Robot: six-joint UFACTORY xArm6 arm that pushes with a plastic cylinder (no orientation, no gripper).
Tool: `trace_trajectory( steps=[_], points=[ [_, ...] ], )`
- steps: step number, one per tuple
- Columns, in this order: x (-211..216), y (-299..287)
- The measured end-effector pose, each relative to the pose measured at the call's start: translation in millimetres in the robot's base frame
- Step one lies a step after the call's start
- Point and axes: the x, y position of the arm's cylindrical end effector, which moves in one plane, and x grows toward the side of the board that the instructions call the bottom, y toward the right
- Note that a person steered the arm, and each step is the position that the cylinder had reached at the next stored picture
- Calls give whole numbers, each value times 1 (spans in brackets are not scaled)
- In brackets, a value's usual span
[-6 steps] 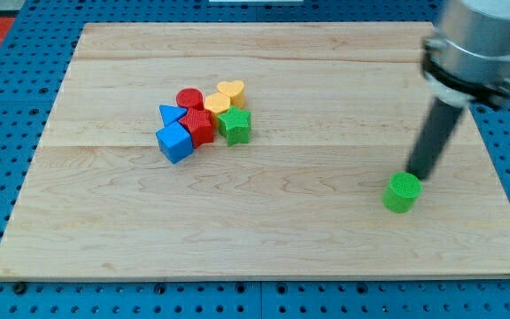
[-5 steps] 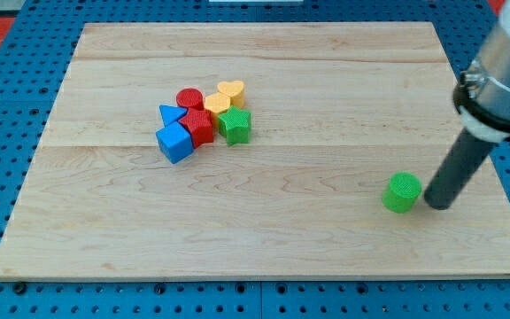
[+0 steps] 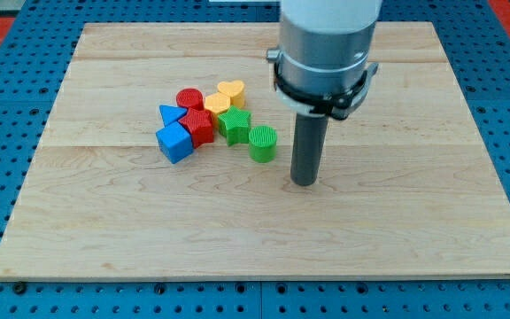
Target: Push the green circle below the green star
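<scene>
Resting on the desk (image 3: 397, 230), my tip (image 3: 304, 182) stands near the green circle (image 3: 262, 143), at its lower right side in the view, with a small gap between them. No pincer exists on this arm, only the straight rod, so nothing can open or close.

The green circle sits just beside the green star (image 3: 234, 125), at the star's lower right, touching it or almost. I judge the task is nearly finished, but the circle lies more to the right than truly under the star.

The star belongs to a tight group with the yellow heart (image 3: 230, 90), the red circle (image 3: 189, 98), another red block (image 3: 199, 126), the blue triangle (image 3: 172, 113) and the blue cube (image 3: 174, 142). A strong push could disturb this group.
</scene>
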Motion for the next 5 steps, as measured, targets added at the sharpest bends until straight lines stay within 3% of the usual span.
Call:
trace_trajectory(
  steps=[1,2,3,5],
  points=[
    [-32,-7],
    [-30,-34],
    [-2,-51],
    [-16,-67]
  ],
)
